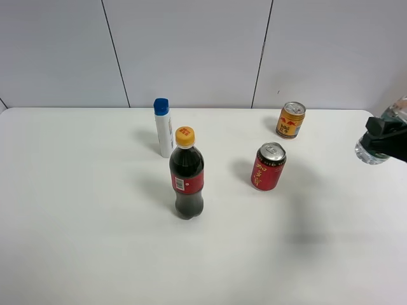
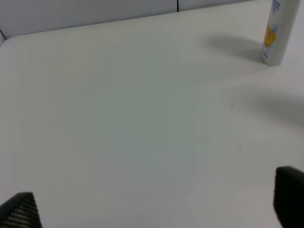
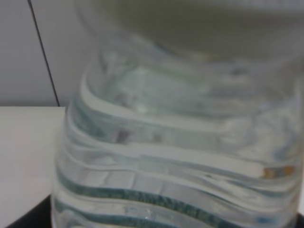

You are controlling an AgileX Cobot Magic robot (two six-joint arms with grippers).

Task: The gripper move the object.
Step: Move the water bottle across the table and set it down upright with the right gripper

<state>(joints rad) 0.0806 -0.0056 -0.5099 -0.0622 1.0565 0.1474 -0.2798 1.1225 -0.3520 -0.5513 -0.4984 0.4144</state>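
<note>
Cola bottle [image 1: 187,175] upright near white tube [image 1: 163,127]; red can [image 1: 268,166], gold can [image 1: 290,120] rightward.

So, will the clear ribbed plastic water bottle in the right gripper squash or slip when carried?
The clear ribbed plastic water bottle looks thin-walled, so it probably flexes under the right gripper. Its ribs likely stiffen it and resist slipping. Its fill level is unclear, so weight is uncertain.

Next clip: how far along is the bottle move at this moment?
Done: the black right gripper is shut on the small clear plastic water bottle, which hangs tilted at the white table's right edge. In hand: the carry itself. Left: setting it down and releasing; no target spot is marked. The left gripper stands open over the table, idle.
</note>
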